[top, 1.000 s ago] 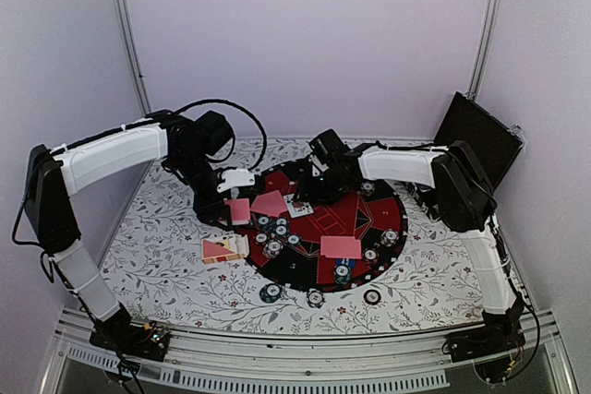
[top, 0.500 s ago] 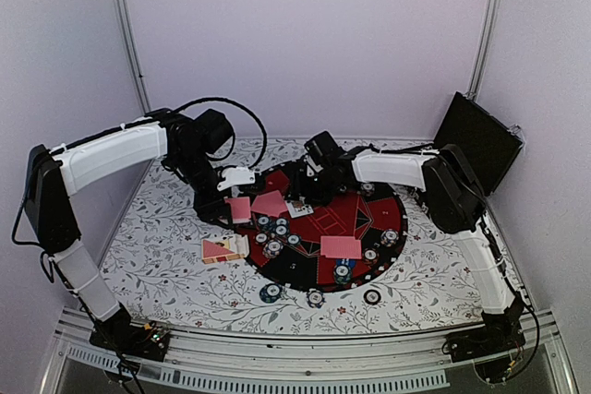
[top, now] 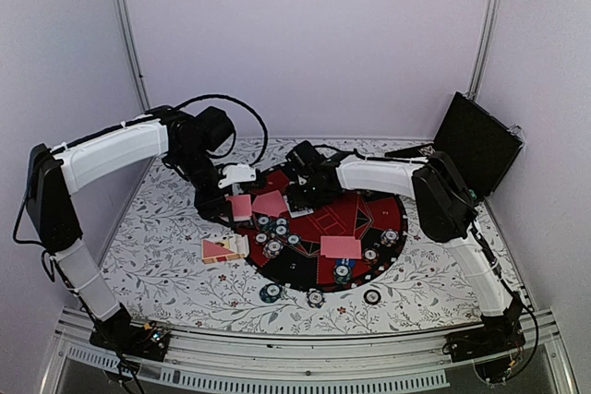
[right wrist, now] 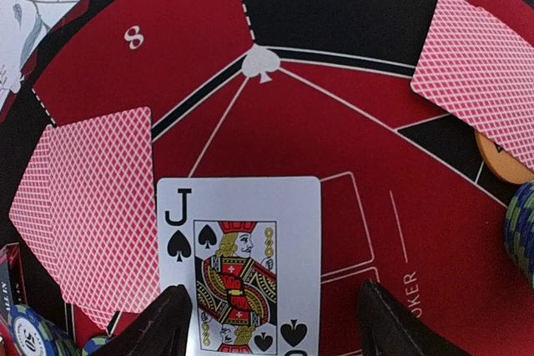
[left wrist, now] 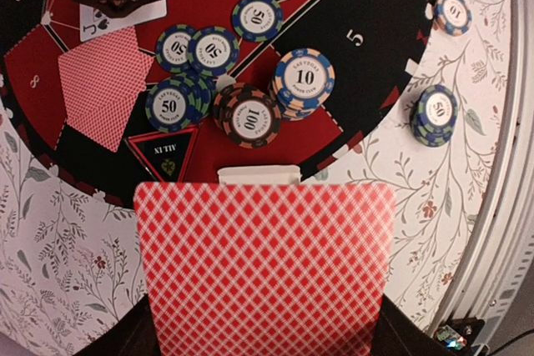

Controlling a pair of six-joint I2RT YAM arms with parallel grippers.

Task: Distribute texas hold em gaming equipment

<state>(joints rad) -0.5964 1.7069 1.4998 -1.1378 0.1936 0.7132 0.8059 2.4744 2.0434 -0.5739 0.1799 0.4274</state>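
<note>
My left gripper (top: 236, 195) is shut on a deck of red-backed playing cards (left wrist: 263, 264), held over the left rim of the round mat (top: 379, 214); the deck hides the fingers. Below it lie poker chips: a "10" stack (left wrist: 304, 81), a "100" chip (left wrist: 248, 118) and several "50" chips (left wrist: 173, 106). My right gripper (right wrist: 275, 331) is open, low over the mat, its fingers either side of a face-up jack of spades (right wrist: 238, 256), also seen from above (top: 300, 211). Face-down cards lie left (right wrist: 88, 206) and right (right wrist: 484, 72) of it.
A card box (top: 219, 249) lies on the floral table left of the mat. Loose chips (top: 271, 292) (top: 372, 297) sit near the front edge. Another face-down card (top: 340, 246) lies on the mat's near side. The black case (top: 476, 140) stands open at back right.
My right gripper has turned and moved a little and now sits over the jack of spades. My left gripper with its deck has hardly moved.
</note>
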